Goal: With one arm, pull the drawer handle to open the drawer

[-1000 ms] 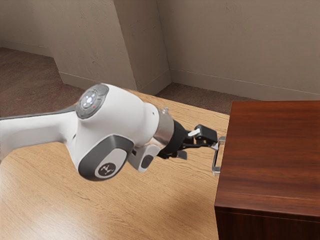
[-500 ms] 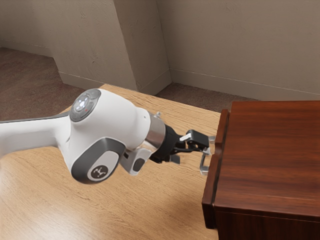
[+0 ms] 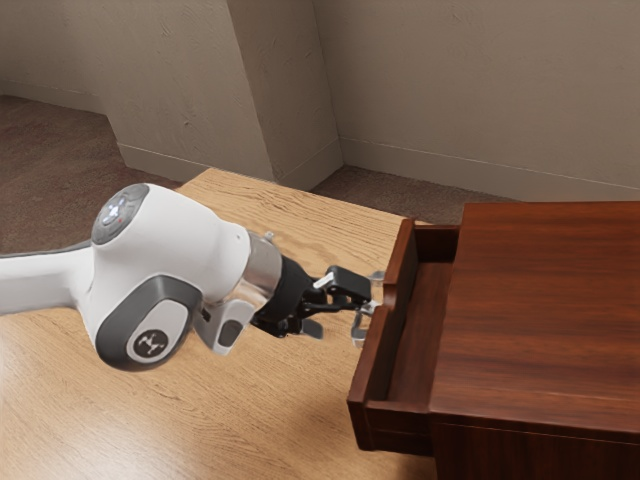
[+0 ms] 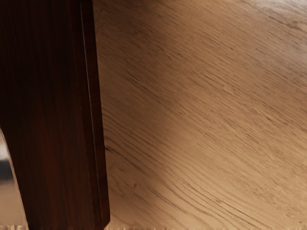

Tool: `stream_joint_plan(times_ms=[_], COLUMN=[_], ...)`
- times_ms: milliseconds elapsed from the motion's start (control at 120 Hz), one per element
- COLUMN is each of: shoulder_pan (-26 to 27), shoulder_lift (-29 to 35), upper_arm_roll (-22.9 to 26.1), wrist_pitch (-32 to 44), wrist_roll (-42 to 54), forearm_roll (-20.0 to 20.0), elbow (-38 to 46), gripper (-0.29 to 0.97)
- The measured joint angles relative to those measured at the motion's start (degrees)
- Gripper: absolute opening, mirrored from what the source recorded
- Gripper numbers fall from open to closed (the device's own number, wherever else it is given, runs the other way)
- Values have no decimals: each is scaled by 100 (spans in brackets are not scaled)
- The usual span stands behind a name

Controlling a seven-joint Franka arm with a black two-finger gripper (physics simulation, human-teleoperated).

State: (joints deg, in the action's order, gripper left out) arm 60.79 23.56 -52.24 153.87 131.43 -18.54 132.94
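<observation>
The drawer of the dark wooden cabinet stands partly open, its front panel drawn clear of the cabinet body toward the exterior view's left, so that the inside is exposed from above; the end effector is clenched on the silver drawer handle, a finger being set on either side of the bar. In the wrist view the front panel is seen just above the tabletop.

Several faults are to be feared from here; if the pull is steered off the line of the drawer's travel, the bar may be twisted out from between the fingers and the grasp lost; if a downward pull is mixed in, the lower edge of the panel may be scraped on the tabletop; if the drawer is bound on its runners, the whole cabinet may be dragged across the wood instead; if the pull is carried too far, the drawer may be drawn out of its housing and tipped. The arm is still stretched out, so ample room is judged to be left for further retreat.
</observation>
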Motion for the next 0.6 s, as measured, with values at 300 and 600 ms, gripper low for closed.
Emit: stream_joint_plan(times_ms=[300, 600], shoulder_pan=[-509, -1185], shoulder_lift=[478, 809], upper_arm_roll=[67, 485], wrist_pitch=[-109, -395], wrist_roll=[219, 416], forearm_roll=[-29, 0], elbow=[302, 503], gripper=[68, 66])
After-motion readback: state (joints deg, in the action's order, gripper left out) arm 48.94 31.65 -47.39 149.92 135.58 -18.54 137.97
